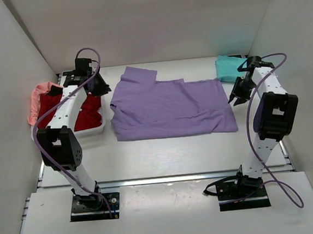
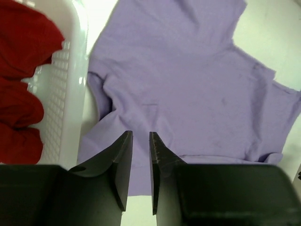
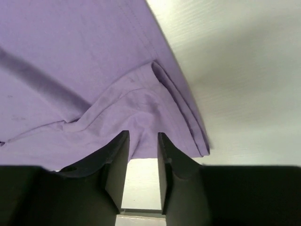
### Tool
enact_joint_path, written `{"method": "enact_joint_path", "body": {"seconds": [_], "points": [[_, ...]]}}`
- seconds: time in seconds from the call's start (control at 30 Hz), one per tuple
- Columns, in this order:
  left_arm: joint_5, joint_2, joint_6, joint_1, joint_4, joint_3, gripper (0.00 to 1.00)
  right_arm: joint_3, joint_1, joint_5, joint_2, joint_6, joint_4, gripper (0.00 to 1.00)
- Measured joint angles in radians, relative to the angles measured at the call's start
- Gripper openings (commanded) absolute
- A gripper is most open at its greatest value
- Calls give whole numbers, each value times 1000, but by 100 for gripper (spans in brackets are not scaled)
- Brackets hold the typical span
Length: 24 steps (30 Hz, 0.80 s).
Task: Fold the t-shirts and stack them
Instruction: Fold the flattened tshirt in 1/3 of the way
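right now the lavender-purple t-shirt (image 1: 169, 107) is lying flat mid-tabletop (image 1: 165, 154). its long axis is running left-right btw the two arms, w/ one sleeve poking toward the back left. the left end effector (image 1: 102, 89) is hanging just over the shirt's left edge by that sleeve. the right end effector (image 1: 237, 96) is sitting at the right edge, where the wrist view is showing stacked cloth layers just past its tips. so each arm is nearest its own end and neither is needing to cross over. both are showing jaws parted by only a narrow slit, w/ nothing pinched btw them as far as i'm seeing.

the teal t-shirt (image 1: 228, 67) is lying at the back right, just behind the right arm. the red t-shirt (image 1: 87, 113) is sitting in the white basket (image 1: 92, 131) at left, w/ the salmon-pink t-shirt (image 1: 36, 97) draping on its outer side. bare tabletop is lying on the near side of the purple shirt, so a fold is prob having the most room there. the basket is crowding the left edge, just beside the cloth.
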Motion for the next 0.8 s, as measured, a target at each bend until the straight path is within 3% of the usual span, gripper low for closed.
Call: {"method": "enact_joint_path", "body": {"seconds": [0.17,0.5,0.8], "points": [[2,1,-4,-27,27,24,23,-54,3,12,-32,-1,24,1],[92,-16,-87,-244,110,-340,18,-291,79,-3,-96,10,113,0],[52,18,-127,-188,114,-483,16,-380,79,76,-95,27,135,0]]}}
